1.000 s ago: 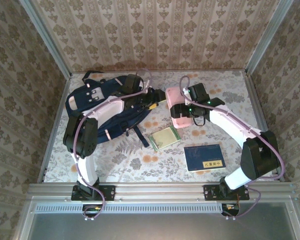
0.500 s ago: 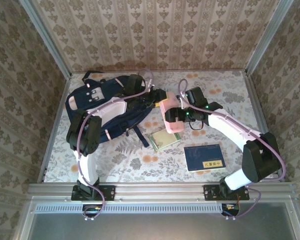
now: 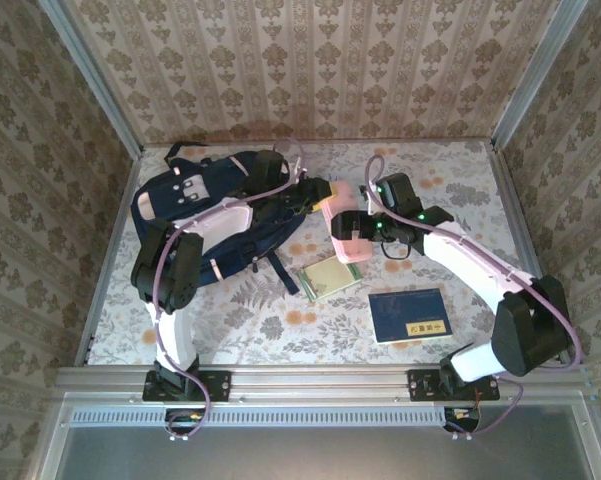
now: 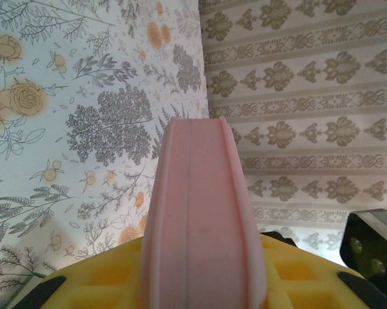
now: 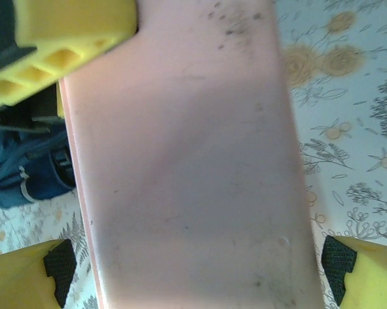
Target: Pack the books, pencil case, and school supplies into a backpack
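The pencil case [image 3: 346,226] hangs above the worktop [image 3: 450,170], just right of the backpack [image 3: 265,240] and between the two arms. Its long axis runs roughly from far to near, leaning slightly to the right at the near end.

The left gripper [image 4: 203,277] has hold of the far end. In its wrist view the pink pouch sticks straight out from between the yellow pads, and the jaws are narrowed onto it. In the right wrist view one of its yellow fingers [image 5: 58,48] presses on the pouch's corner.

The right gripper [image 5: 196,264] straddles the near end with its jaws spread wide. Its black pads stand at the pouch's long edges with a sliver of worktop showing on each side, so it appears to carry nothing.

The backpack lies to the left of the case, under the left arm, so that arm is the nearer one to carry it in. The green-and-white pad [image 3: 328,277] and the navy book [image 3: 410,315] lie on the worktop nearer the bases.
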